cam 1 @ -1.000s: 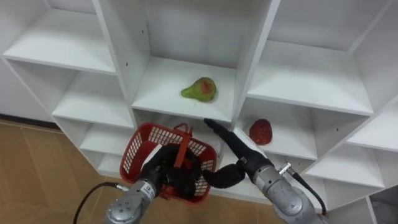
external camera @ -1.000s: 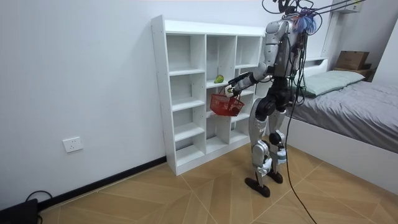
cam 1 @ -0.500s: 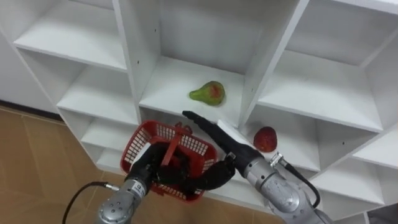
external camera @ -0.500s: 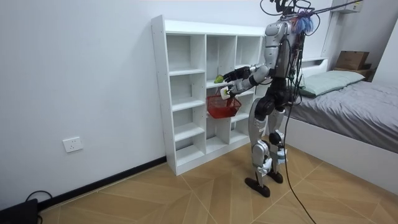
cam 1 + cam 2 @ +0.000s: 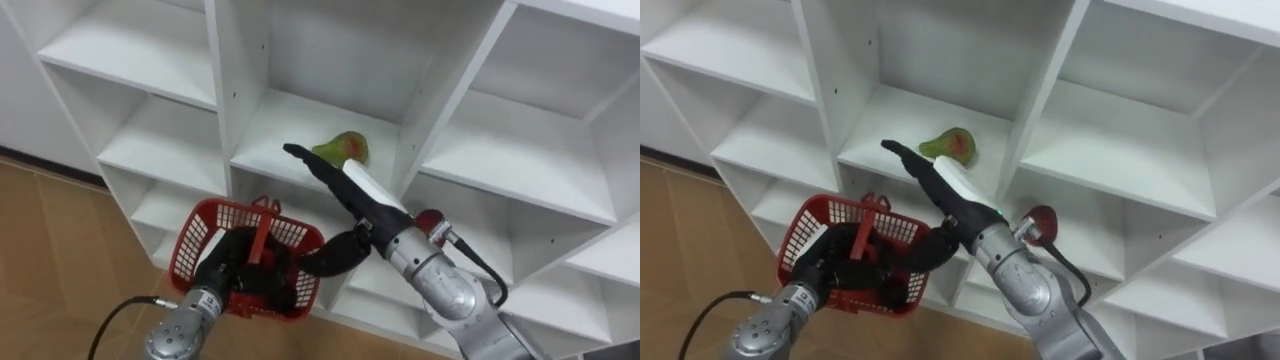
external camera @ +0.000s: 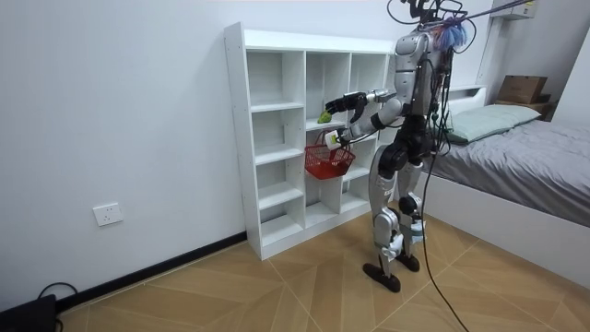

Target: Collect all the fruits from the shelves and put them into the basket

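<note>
A green pear with a red blush (image 5: pixel 345 147) lies on the middle shelf of the white closet (image 5: pixel 300 110). My right hand (image 5: pixel 352 196) is open, its straight fingers reaching over that shelf's front edge, the tips just left of the pear and close to it. A red fruit (image 5: pixel 431 221) sits in the compartment below and to the right, partly hidden behind my right forearm. My left hand (image 5: pixel 232 274) is shut on the handle of a red wire basket (image 5: pixel 199 240), which hangs below the pear's shelf. What lies in the basket is hidden.
In the room view I stand upright facing the closet (image 6: pixel 277 138), on a wooden floor. A bed (image 6: pixel 516 138) stands at the room view's right, behind me. The closet's vertical dividers (image 5: pixel 228 90) flank the pear's compartment on both sides.
My right hand has risen from below the shelf edge to the pear's level and stretched toward it. The basket has dropped slightly and moved left. The camera has shifted.
</note>
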